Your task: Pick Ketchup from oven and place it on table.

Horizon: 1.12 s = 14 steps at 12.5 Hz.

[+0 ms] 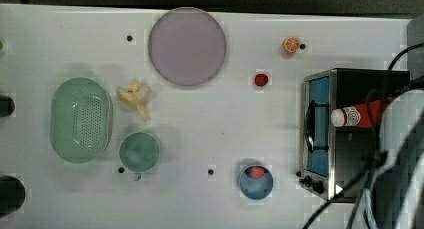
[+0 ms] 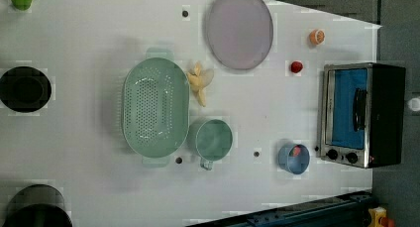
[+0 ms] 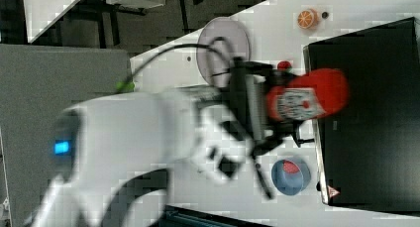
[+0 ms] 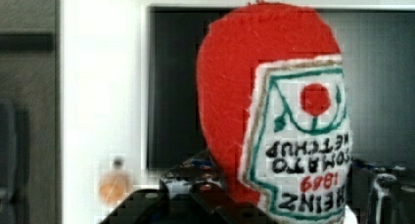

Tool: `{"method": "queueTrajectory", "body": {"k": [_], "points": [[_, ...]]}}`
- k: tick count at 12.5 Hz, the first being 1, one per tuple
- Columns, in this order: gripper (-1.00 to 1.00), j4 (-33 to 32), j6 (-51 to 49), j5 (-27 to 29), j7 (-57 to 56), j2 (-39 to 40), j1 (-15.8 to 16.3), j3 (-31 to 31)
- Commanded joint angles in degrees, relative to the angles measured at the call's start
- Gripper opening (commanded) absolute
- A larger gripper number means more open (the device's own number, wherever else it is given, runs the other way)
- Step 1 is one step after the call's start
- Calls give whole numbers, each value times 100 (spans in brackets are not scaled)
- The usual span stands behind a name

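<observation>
One claw [image 3: 277, 105] around ketchup [image 3: 307, 98]

White robot arm with black fittings

The arm [image 3: 124, 133] has smooth, rounded white shells, a small glowing blue light on one joint, a black wrist section and thin black cables [image 3: 198, 48] looping off it.

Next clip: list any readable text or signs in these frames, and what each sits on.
"HEINZ", on the ketchup label, upside down in the wrist view
"1869", same label
"TOMATO KETCHUP", same label
Warning triangle sticker on the oven corner, symbol too small to read
Oven knob markings: too blurred to read
</observation>
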Motion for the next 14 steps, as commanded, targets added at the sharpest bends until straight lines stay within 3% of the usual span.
{"method": "queueTrajectory", "body": {"k": [1, 8, 11, 14], "points": [[27, 873, -1067, -239, -142, -173, 516, 219], [27, 752, -1905, -332, -142, -386, 1116, 1897], [27, 190, -1828, -340, -131, -387, 1211, 2446], [27, -645, -1383, -446, -114, -387, 1245, 2603]]}}
